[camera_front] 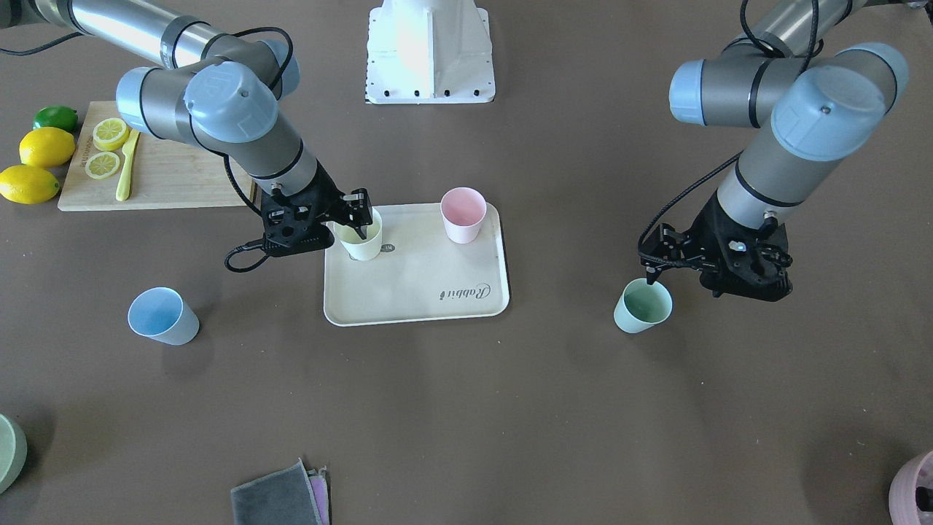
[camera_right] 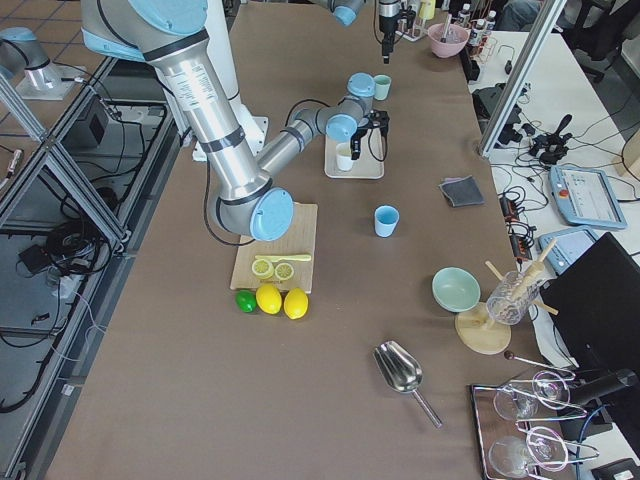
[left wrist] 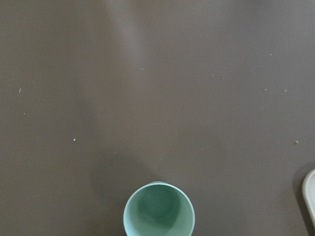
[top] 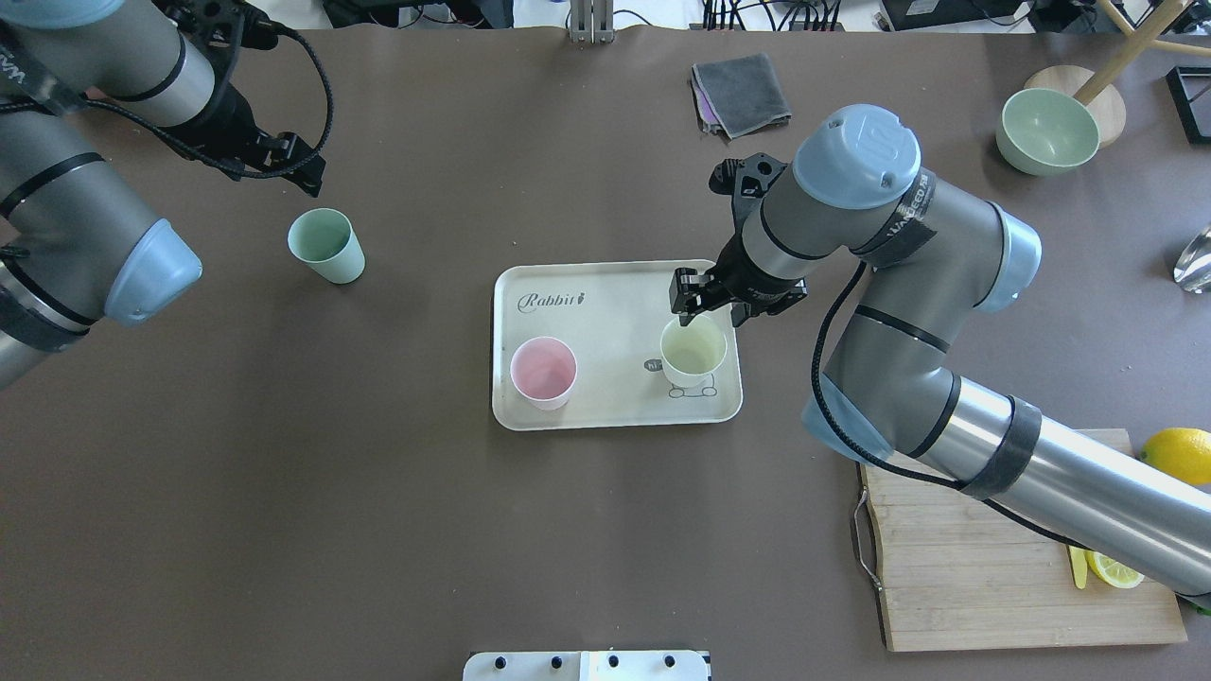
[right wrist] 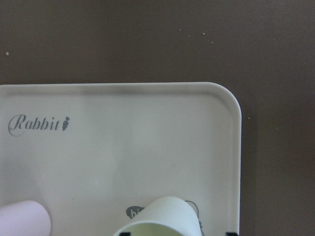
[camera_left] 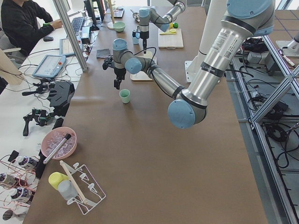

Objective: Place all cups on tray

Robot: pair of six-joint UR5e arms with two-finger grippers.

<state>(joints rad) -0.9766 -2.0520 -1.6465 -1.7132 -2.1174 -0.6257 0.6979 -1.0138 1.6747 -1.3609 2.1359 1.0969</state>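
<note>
The cream tray (camera_front: 423,284) (top: 605,312) lies mid-table. A pink cup (camera_front: 462,213) (top: 543,372) and a pale yellow cup (camera_front: 361,240) (top: 693,352) stand upright on it. My right gripper (camera_front: 353,219) (top: 705,303) is open, with its fingers straddling the yellow cup's rim (right wrist: 162,216). The mint green cup (camera_front: 641,306) (top: 326,246) (left wrist: 159,210) stands on the table off the tray. My left gripper (camera_front: 654,273) (top: 307,175) hovers just above and beside it and looks open and empty. The light blue cup (camera_front: 162,315) (camera_right: 386,220) stands alone on the table.
A wooden cutting board (camera_front: 168,175) with lemon slices and a yellow knife lies beside the right arm, with lemons (camera_front: 45,147) next to it. A pale green dish (top: 1047,130), a grey cloth (camera_front: 277,499) and a mauve pot (camera_front: 915,488) sit along the operators' edge.
</note>
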